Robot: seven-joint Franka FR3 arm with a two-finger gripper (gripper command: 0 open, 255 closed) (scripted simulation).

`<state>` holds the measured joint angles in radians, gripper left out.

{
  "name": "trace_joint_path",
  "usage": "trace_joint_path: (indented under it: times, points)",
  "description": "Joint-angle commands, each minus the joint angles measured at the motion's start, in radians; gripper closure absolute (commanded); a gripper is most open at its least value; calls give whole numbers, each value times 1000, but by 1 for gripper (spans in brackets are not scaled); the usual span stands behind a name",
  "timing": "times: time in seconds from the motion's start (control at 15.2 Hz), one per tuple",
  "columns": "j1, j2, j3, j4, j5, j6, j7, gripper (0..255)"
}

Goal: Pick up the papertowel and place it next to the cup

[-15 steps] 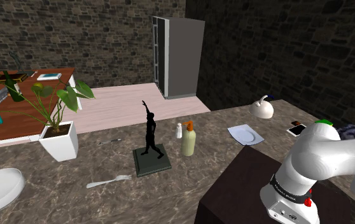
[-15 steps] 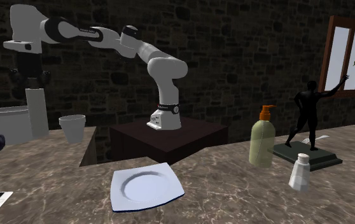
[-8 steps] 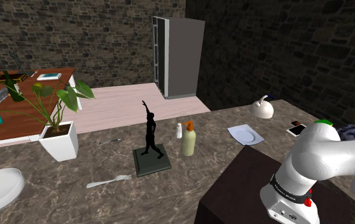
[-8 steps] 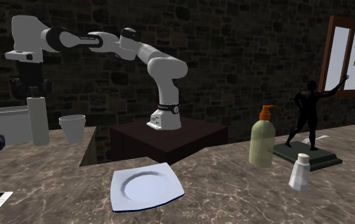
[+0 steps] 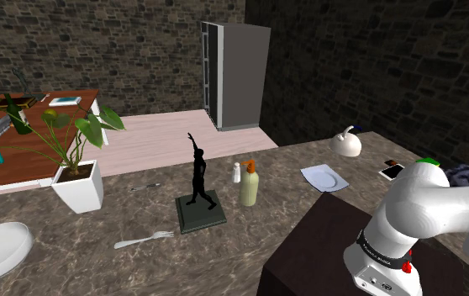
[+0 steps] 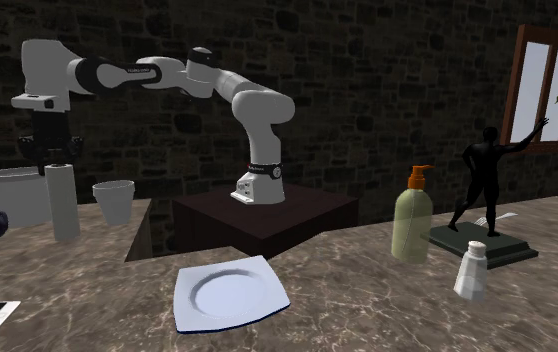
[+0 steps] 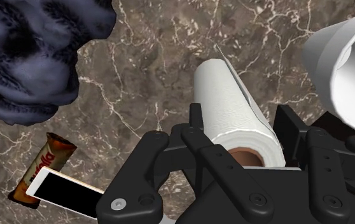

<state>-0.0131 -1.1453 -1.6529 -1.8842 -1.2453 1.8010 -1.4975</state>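
In the second exterior view my gripper [image 6: 53,152] hangs at the far left, shut on the top of an upright white paper towel roll [image 6: 63,205]. The roll's lower end is down at the counter, just left of a white cup [image 6: 114,200]; whether it touches the marble I cannot tell. Seen from the wrist, the black fingers [image 7: 198,127] clasp the paper towel roll [image 7: 230,105] from both sides, its brown core showing. The cup [image 7: 345,60] stands close beside the roll, a small gap apart.
A grey pot [image 6: 9,195] stands behind the roll. A dark blue cloth [image 7: 30,51], a phone [image 7: 65,191] and a candy bar [image 7: 46,162] lie on the marble nearby. Further along are a plate [image 6: 229,292], soap bottle [image 6: 410,215], shaker [image 6: 474,270] and black statue [image 6: 487,180].
The gripper has come down with the paper towel roll and shifted slightly toward the cup. Its grip has not changed.
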Motion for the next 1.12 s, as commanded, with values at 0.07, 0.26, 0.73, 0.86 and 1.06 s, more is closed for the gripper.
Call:
trace_joint_path:
  times: [0.07, 0.26, 0.73, 0.86, 1.06]
  points:
    - [2, -1, -3, 0, -2, 2, 1, 255]
    - [2, -1, -3, 0, -2, 2, 1, 255]
    - [2, -1, -3, 0, -2, 2, 1, 0]
    - [-10, 22, 41, 8, 33, -32, -9, 0]
    - [-18, 43, 78, 21, 65, -65, -18, 0]
